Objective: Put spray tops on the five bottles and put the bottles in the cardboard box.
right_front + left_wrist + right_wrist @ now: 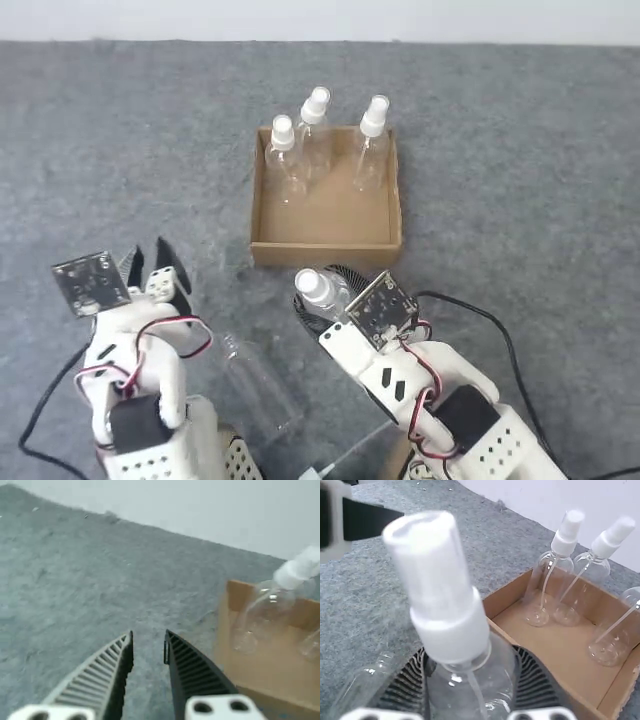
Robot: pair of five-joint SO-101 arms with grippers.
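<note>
right gripper (322, 290): clamped on a bottle (447, 605), one finger on each side of the clear body.
held bottle: white spray top is on. It is outside the box, just in front of the near wall and above the mat.
left gripper (149, 645): fingers slightly apart with nothing between them. It sits over the bare mat, off to the side of the box and well apart from it.
box (325, 252): cardboard, open top, mid table, beyond both arms.
three capped bottles (313, 125): upright inside the box, all along the far wall. Two are close together at one end and one is near the other corner. The near half of the box floor is bare.
open bottle (258, 380): no top on it. It lies on its side on the mat between the two arms, with its neck pointing toward the left gripper and nothing touching it.
mat (520, 150): grey felt covering the table.
</note>
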